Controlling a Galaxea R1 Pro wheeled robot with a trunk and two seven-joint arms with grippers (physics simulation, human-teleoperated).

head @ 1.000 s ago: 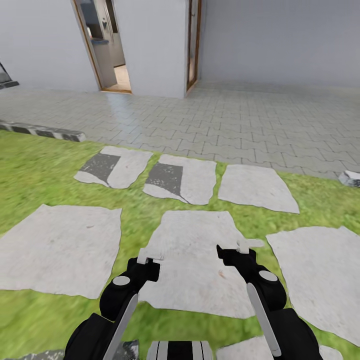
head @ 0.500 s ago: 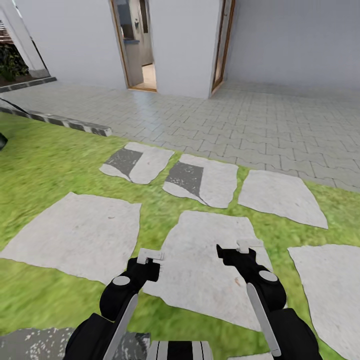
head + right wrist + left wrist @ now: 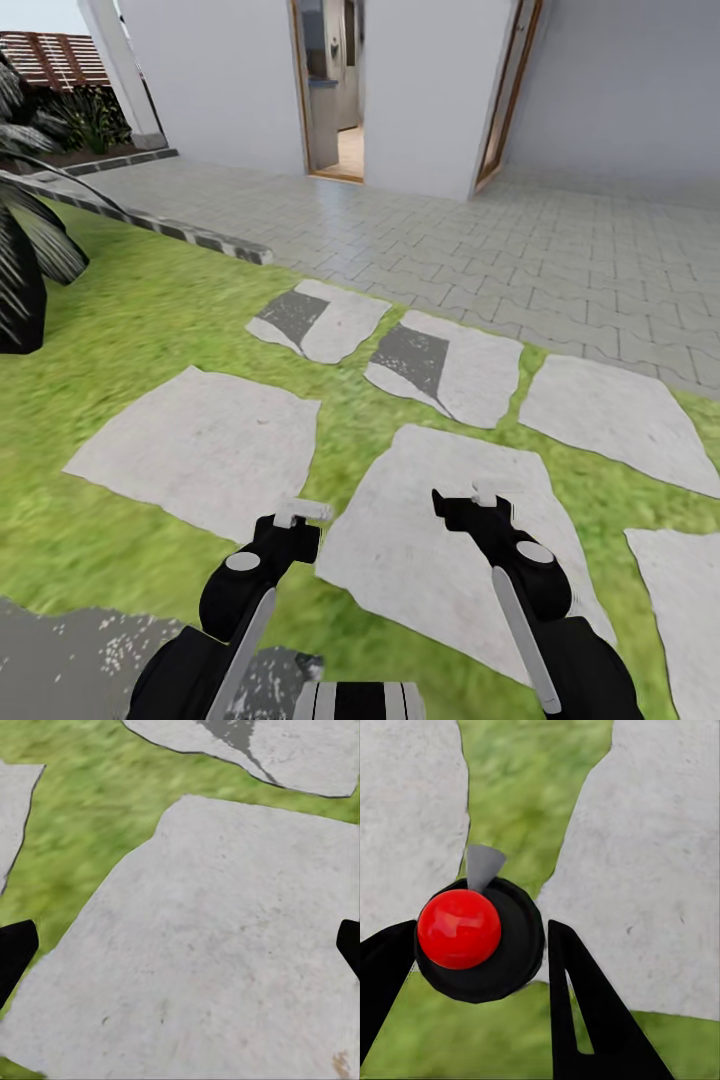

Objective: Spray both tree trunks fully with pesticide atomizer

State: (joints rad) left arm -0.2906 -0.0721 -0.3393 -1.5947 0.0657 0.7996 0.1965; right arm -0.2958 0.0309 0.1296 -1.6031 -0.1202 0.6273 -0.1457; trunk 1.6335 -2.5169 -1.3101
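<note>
Paving slabs (image 3: 440,560) (lawn (image 3: 150,320) between)

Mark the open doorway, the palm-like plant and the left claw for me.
open doorway (image 3: 335,95): head view, on the lit interior seen through it.
palm-like plant (image 3: 25,265): head view, on its dark lower fronds at the lawn's left edge.
left claw (image 3: 300,513): head view, midway between its pale fingertips.

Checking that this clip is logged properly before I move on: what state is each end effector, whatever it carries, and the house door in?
left end effector: shut on the pesticide atomizer, fingers against both its sides.
pesticide atomizer: held off the ground, above grass and paving slabs; no spray visible.
right end effector: open, nothing between its fingers.
house door: open, interior visible through it.
</note>
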